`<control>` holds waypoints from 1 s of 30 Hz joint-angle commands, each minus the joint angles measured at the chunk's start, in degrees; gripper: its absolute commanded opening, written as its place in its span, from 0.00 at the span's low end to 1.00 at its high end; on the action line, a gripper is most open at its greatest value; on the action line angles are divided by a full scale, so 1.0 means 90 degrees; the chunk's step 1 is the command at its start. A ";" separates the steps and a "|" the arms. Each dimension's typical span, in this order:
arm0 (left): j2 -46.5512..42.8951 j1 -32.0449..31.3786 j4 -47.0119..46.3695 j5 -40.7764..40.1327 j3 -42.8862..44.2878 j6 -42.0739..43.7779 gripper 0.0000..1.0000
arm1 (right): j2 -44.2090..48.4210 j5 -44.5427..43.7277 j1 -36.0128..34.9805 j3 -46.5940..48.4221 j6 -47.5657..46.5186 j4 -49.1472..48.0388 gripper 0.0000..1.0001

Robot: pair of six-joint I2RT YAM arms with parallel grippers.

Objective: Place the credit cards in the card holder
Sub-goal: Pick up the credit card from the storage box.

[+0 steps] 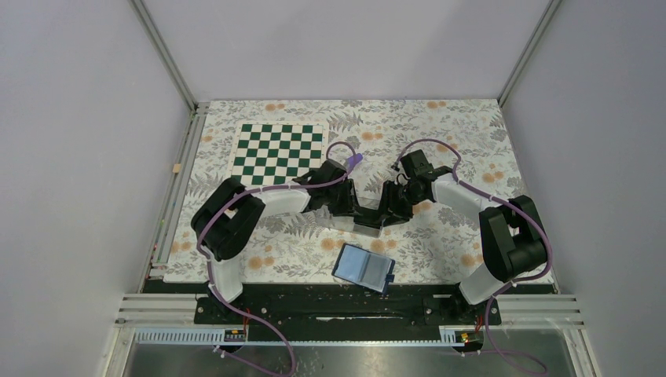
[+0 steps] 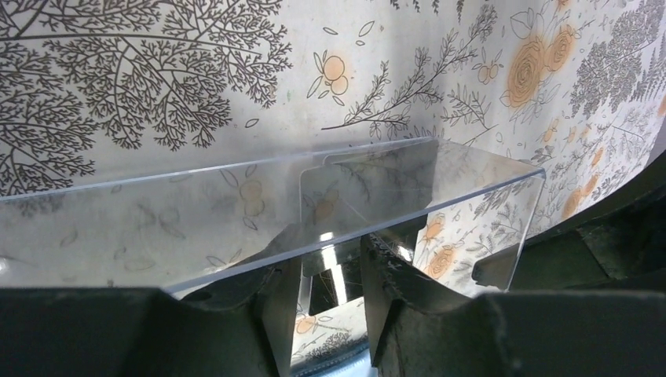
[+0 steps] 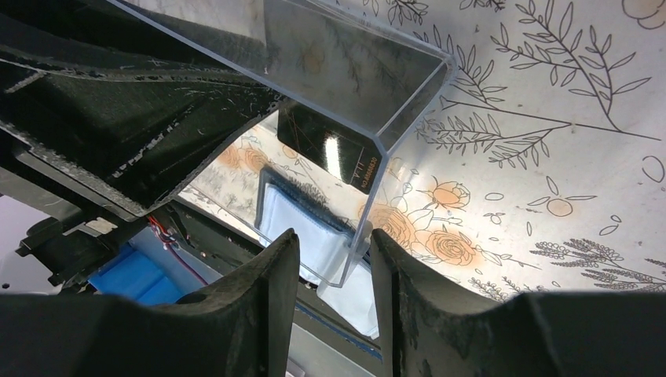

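dark card (image 3: pixel 326 149) only partly visible through the clear tray (image 3: pixel 353 63)

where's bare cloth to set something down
Bare cloth lies right of the checkerboard along the far edge, and between the left arm and the card holder. Crowded at centre around the clear tray.

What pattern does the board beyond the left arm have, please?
The board is green-and-white checked; top external view.

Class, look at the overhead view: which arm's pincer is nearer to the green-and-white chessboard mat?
Left. The left pincer is just right of the chessboard mat's near right corner, at the clear tray. The right pincer faces it from the tray's other side, further right.
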State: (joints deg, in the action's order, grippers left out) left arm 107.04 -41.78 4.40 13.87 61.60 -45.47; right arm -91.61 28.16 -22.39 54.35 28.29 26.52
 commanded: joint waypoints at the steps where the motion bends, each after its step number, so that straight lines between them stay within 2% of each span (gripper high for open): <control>1: -0.0486 -0.0057 -0.0822 0.0317 -0.0066 -0.0124 0.32 | -0.0012 0.0173 -0.0051 -0.0042 -0.0069 -0.0053 0.45; 11: -0.0787 -0.0175 -0.0922 0.0327 -0.0016 0.0029 0.28 | 0.0001 0.0135 -0.0051 -0.0015 -0.0082 0.0001 0.46; 19: -0.0216 -0.0228 -0.0642 0.0471 0.0186 0.0023 0.28 | 0.0019 0.0133 -0.0051 0.0011 -0.0093 0.0005 0.46; 21: -0.0146 -0.0234 -0.0568 0.0441 0.0218 0.0005 0.23 | 0.0033 0.0141 -0.0051 -0.0003 -0.0097 0.0005 0.46; 24: -0.0179 -0.0236 -0.0506 0.0276 0.0237 0.0021 0.03 | 0.0102 0.0154 -0.0052 -0.0003 -0.0111 0.0012 0.47; 25: -0.0220 -0.0238 -0.0500 0.0228 0.0250 0.0052 0.00 | 0.0149 0.0157 -0.0051 0.0001 -0.0124 0.0024 0.48; 30: -0.0921 -0.0236 -0.0499 -0.0057 0.0259 0.0310 0.00 | 0.0800 -0.0012 -0.0045 0.0200 -0.0316 0.0376 0.60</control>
State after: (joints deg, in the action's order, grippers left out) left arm 105.34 -43.66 0.75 16.40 62.02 -45.25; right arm -90.80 28.12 -22.39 54.06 27.66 27.05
